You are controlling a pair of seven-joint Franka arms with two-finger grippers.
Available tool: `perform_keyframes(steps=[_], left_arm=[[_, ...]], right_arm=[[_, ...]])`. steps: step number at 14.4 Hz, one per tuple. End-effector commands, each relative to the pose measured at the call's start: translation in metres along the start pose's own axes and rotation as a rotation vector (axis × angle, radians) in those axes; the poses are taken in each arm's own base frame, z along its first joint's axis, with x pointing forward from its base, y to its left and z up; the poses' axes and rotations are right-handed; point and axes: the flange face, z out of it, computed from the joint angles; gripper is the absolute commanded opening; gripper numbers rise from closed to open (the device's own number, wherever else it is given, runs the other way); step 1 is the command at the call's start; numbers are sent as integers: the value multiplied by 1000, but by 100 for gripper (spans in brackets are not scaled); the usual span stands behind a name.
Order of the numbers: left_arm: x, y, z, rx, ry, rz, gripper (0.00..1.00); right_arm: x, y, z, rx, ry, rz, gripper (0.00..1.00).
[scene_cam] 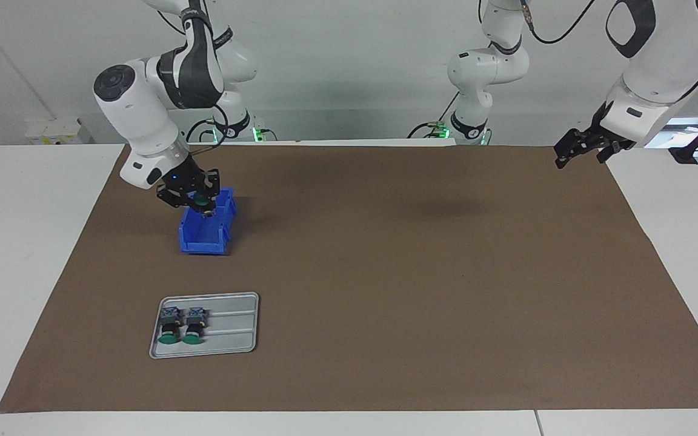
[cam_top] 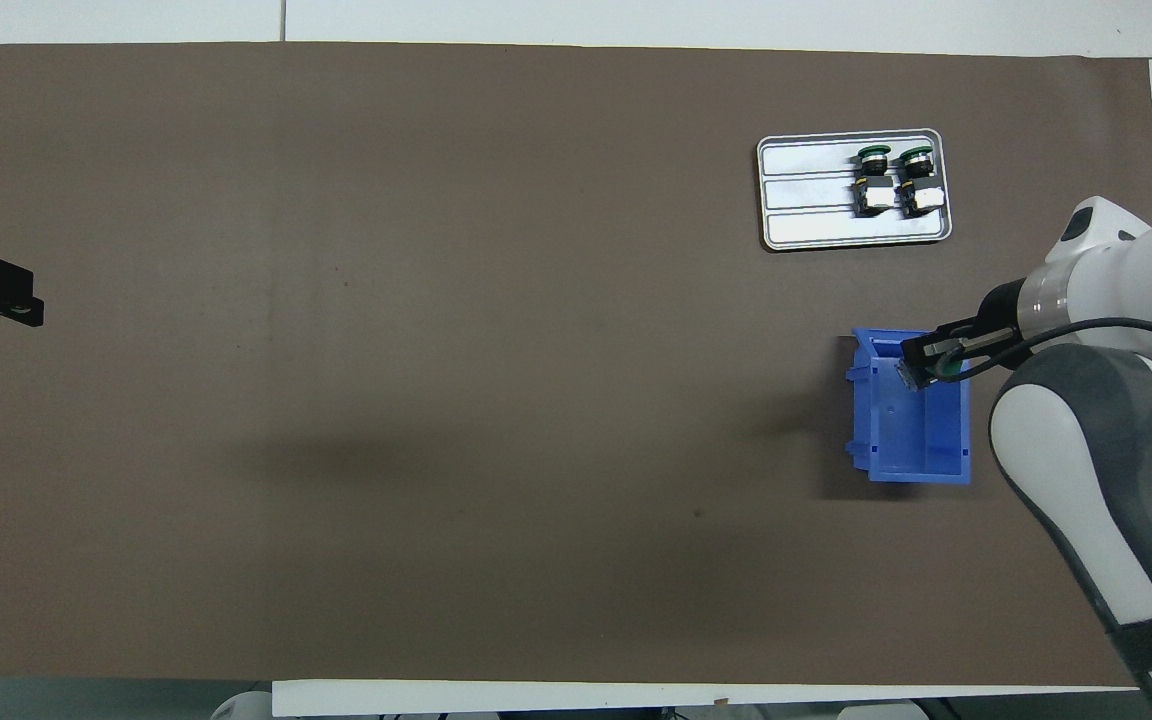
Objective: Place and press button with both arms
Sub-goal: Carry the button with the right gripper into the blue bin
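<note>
On the desk (scene_cam: 16, 242) lies a brown mat (scene_cam: 415, 290). The right pincer (scene_cam: 199, 203) hangs over a blue bin (scene_cam: 206, 233) toward the right arm's end, its fingers clamped on a green-capped button (scene_cam: 202, 198) above the bin's opening. Farther from the robots than the bin sits a grey tray (scene_cam: 234, 327) with two more buttons (scene_cam: 180, 326) lying side by side in it, green caps pointing away from the robots. The left pincer (scene_cam: 579, 148) waits in the air over the mat toward the left arm's end, fingers spread.

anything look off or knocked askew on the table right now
Nothing stands out. Two buttons lie side by side in the grey tray, the blue bin sits upright, and the right gripper holds a third button over the bin. The left gripper waits, open.
</note>
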Motion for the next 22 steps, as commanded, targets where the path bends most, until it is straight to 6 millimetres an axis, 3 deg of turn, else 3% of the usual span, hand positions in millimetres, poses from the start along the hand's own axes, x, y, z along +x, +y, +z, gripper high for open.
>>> perform_keyframes(steps=[1, 4, 7, 15, 17, 18, 19, 21, 22], left_arm=[[-7, 0, 0, 11, 13, 5, 100], [-7, -1, -1, 11, 13, 5, 100], [-7, -5, -1, 10, 15, -2, 100], [-7, -4, -1, 10, 15, -1, 100], [-7, -4, -1, 10, 15, -1, 100], [-7, -4, -1, 10, 15, 1, 100], [-7, -3, -1, 10, 16, 1, 100], [-7, -2, -1, 10, 16, 2, 100], [-7, -3, -1, 10, 16, 1, 100]], right_arm=[[-8, 5, 22, 9, 16, 5, 7], [-11, 12, 40, 6, 16, 12, 7], [-17, 32, 59, 3, 13, 17, 7], [-17, 30, 85, -2, 12, 48, 9], [-17, 30, 85, -3, 14, 46, 23], [-17, 29, 85, -3, 14, 42, 38], [-17, 28, 86, -3, 11, 39, 47], [-15, 28, 83, -2, 10, 38, 57], [-15, 29, 82, -2, 9, 37, 67]])
